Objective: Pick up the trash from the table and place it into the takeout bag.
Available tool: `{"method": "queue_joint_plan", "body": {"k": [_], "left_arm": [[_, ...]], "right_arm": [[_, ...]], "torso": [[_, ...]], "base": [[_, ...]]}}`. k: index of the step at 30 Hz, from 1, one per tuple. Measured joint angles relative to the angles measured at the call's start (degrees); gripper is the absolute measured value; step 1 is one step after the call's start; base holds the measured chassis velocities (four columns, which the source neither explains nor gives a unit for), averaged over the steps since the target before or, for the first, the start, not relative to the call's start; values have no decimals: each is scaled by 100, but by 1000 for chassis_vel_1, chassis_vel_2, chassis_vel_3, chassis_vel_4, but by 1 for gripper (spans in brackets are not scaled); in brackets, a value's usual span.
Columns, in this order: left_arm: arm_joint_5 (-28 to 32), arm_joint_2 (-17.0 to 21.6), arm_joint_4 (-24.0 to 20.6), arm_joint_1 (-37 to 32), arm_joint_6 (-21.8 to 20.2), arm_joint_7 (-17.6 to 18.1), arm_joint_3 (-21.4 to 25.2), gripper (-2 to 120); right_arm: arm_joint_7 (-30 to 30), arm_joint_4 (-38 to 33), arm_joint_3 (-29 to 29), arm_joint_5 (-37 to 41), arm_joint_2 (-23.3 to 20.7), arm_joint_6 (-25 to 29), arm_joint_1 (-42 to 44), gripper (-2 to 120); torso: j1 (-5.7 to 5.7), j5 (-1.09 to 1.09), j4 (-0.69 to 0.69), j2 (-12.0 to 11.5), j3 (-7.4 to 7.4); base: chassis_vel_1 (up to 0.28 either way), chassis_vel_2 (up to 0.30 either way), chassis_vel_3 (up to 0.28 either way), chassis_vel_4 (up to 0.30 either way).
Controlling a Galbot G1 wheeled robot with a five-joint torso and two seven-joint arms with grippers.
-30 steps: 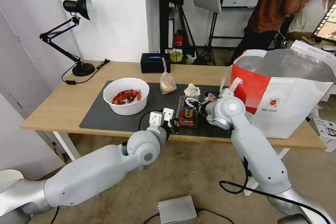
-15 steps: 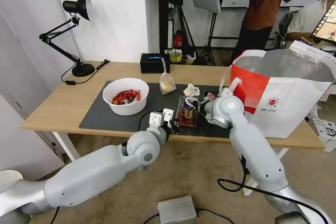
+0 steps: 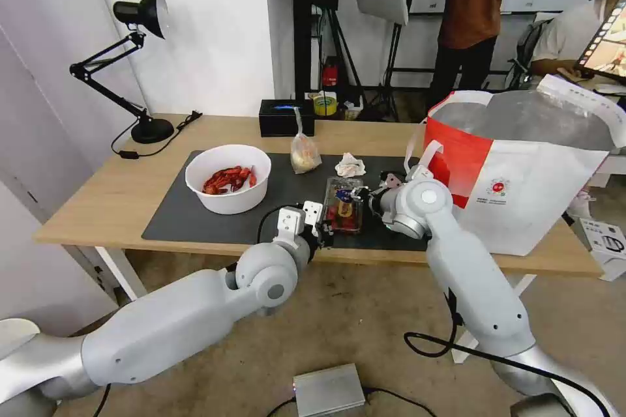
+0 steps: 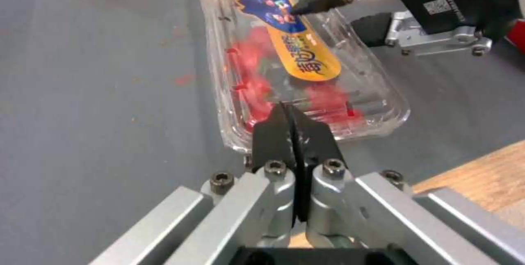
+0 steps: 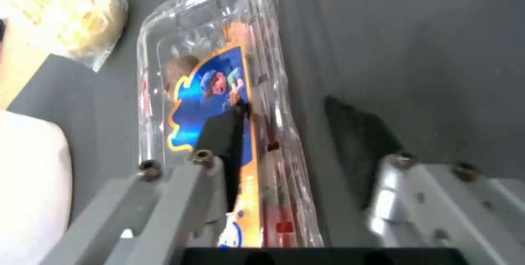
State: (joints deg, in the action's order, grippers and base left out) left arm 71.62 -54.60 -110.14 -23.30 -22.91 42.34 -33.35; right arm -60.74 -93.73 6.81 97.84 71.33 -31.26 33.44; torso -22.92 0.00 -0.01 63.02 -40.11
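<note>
- Clamshell lay on the mat of the table, mid-grasp.
- Left gripper was pressed closed at its near rim (apparently pinching it); right gripper straddled it, spread.
- Next call: closing, lifting toward the takeout bag.

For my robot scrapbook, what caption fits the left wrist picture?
Left gripper shut at the clear clamshell's near rim, right gripper open beside it.

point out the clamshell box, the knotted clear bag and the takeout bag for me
Clamshell (image 4: 306, 72), left wrist view, on its orange lid label.
Knotted clear bag (image 3: 304, 158), head view, on its bulging body.
Takeout bag (image 3: 544, 199), head view, on its white front panel.
</note>
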Motion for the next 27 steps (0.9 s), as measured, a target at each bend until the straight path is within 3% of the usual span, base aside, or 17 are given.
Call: {"method": "queue_joint_plan", "body": {"k": [1, 8, 25, 27], "left_arm": [[-2, -6, -1, 0, 3, -2, -1, 0], [-4, -31, -6, 22, 9, 6, -11, 0], [24, -38, -89, 91, 32, 183, 80, 1], [43, -27, -119, 88, 32, 210, 141, 10]], "right_arm": [[4, -3, -14, 6, 4, 0, 7, 31], [12, -78, -6, 14, -57, 0, 41, 3], [7, -169, 29, 23, -124, 6, 101, 0], [2, -182, 38, 27, -125, 7, 108, 0]], "torso": [[-1, 5, 10, -1, -1], [-1, 2, 4, -1, 0], [0, -1, 1, 0, 0], [0, -1, 1, 0, 0]], "base": [[0, 0, 0, 0], [0, 0, 0, 0], [0, 0, 0, 0], [0, 0, 0, 0]]}}
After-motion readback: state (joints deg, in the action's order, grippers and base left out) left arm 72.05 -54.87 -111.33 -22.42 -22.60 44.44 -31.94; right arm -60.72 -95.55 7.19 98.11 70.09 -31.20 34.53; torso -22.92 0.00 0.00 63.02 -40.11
